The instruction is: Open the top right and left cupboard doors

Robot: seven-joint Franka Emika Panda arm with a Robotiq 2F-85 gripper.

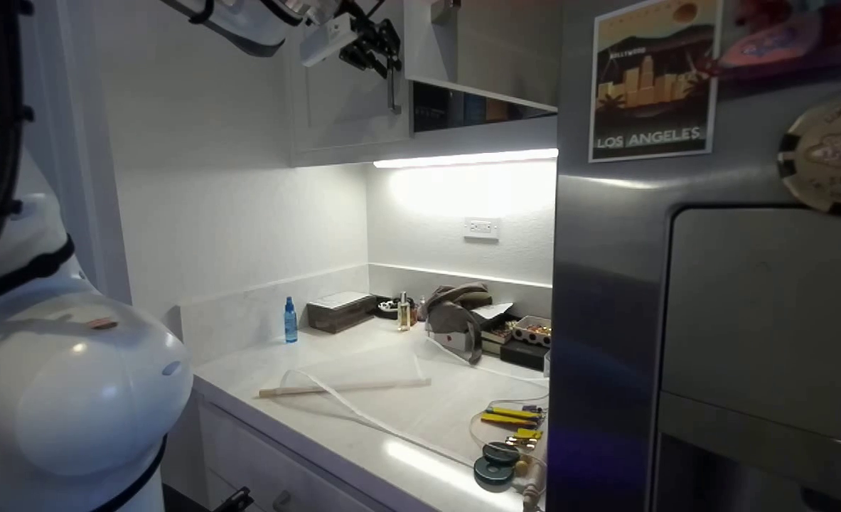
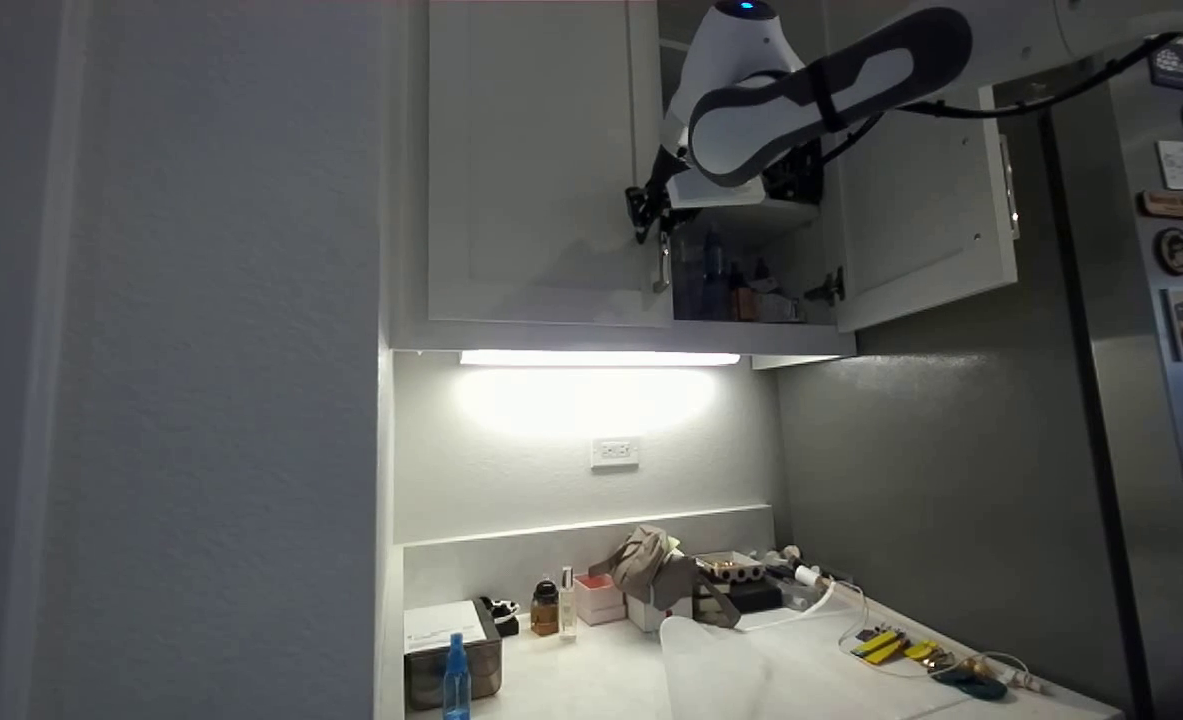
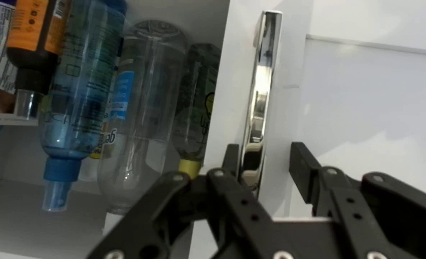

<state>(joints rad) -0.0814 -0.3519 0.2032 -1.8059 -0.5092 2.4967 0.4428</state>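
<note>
The left cupboard door (image 2: 541, 160) is white and shut; it also shows in an exterior view (image 1: 352, 99) and in the wrist view (image 3: 371, 108). Its shiny bar handle (image 3: 261, 86) stands upright near the door's free edge. The right cupboard door (image 2: 921, 190) stands open, swung toward the fridge; it also shows in an exterior view (image 1: 502, 53). My gripper (image 3: 265, 149) is open, its fingers either side of the upper part of the left door's handle. The left finger is close against the handle; the right finger is apart from it.
Several bottles (image 3: 144, 97) stand inside the open cupboard, beside the gripper. The grey fridge (image 1: 612, 284) stands to the right. Below, the counter (image 1: 306, 427) holds a blue spray bottle (image 1: 290, 320), boxes, a bag and small items. A side wall (image 2: 221, 350) borders the left door.
</note>
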